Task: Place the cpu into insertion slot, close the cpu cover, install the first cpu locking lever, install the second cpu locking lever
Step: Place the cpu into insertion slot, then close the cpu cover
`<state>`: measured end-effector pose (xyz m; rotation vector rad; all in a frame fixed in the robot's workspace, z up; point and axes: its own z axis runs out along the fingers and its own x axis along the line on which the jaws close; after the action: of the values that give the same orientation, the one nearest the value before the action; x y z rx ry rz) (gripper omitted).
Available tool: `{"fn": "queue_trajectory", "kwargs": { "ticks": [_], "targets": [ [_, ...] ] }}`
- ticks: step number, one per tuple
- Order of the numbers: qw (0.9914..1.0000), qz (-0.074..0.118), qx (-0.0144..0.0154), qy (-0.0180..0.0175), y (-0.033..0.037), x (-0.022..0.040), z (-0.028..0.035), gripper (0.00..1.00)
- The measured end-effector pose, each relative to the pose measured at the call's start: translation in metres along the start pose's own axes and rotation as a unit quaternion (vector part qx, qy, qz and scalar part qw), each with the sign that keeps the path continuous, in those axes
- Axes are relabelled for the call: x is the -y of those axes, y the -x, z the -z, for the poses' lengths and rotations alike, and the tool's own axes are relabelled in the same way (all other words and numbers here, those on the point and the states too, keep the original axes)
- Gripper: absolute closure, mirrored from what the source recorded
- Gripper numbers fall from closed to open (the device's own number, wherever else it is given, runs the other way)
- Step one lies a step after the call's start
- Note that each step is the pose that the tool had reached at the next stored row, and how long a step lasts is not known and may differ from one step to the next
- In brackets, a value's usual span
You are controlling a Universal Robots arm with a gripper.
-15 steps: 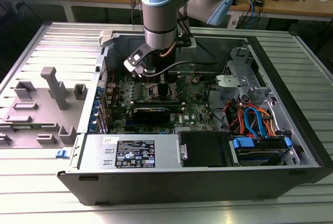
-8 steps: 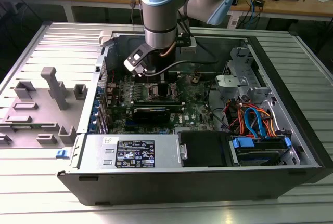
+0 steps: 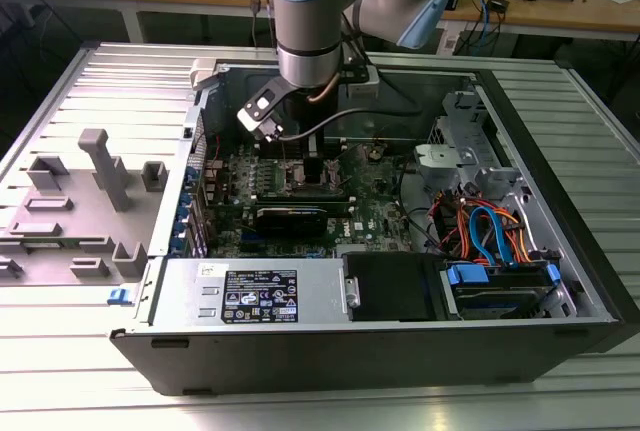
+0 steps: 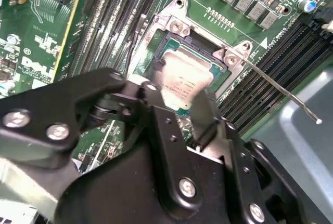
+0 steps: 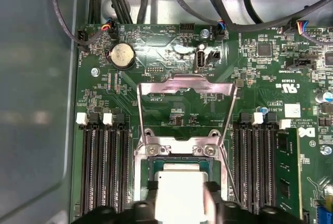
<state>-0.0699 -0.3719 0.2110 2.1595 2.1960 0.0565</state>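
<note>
Printed matter first: faint dark lettering across the silver-grey metal top of the small flat square cpu (image 4: 183, 76), left unread. White lettering and a white rectangular sticker (image 5: 292, 110) on the green motherboard (image 5: 260, 78). A white-and-black label (image 3: 258, 296) on the grey power supply box (image 3: 320, 296) at the front of the open black computer case (image 3: 300, 366).

Reaches almost straight down into the case with the grey and pale-blue robot arm (image 3: 310, 21), wrist low over the board, above a slatted metal bench (image 3: 130, 71). Closes on the cpu with the black two-fingered gripper (image 5: 181, 199), fingers (image 5: 212, 200) still half open beside two opposite edges. The cpu lies in the small square insertion slot (image 4: 171, 42) with the silvery rim, between banks of long black memory slots (image 5: 101, 167).

Cannot tell whether fully seated in the socket, with the chip's lower edges hidden behind the fingers. Cut off at the edge of the first wrist view: the nearer part of the cpu.

Behind the socket, swung open and tipped back from its hinge: the thin silvery frame-shaped cpu cover (image 5: 184, 84). Slanting away from one socket corner, raised off the board: a thin silvery wire lever (image 4: 281, 91).
</note>
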Motion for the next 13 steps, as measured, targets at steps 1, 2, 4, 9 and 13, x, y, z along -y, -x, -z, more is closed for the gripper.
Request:
{"fn": "queue_trajectory", "kwargs": {
  "ticks": [1, 2, 4, 9, 13],
  "targets": [
    [1.0, 0.0, 0.0002, -0.0006, 0.0, -0.0001, 0.0011, 0.59],
    [1.0, 0.0, 0.0002, -0.0013, 0.0, -0.0003, 0.0026, 0.65],
    [1.0, 0.0, 0.0001, -0.0016, 0.0, -0.0004, 0.0027, 0.77],
    [1.0, 0.0, 0.0002, -0.0017, 0.0001, -0.0004, 0.0028, 0.89],
    [1.0, 0.0, 0.0002, -0.002, 0.0001, -0.0004, 0.0028, 0.89]
  ]
}}
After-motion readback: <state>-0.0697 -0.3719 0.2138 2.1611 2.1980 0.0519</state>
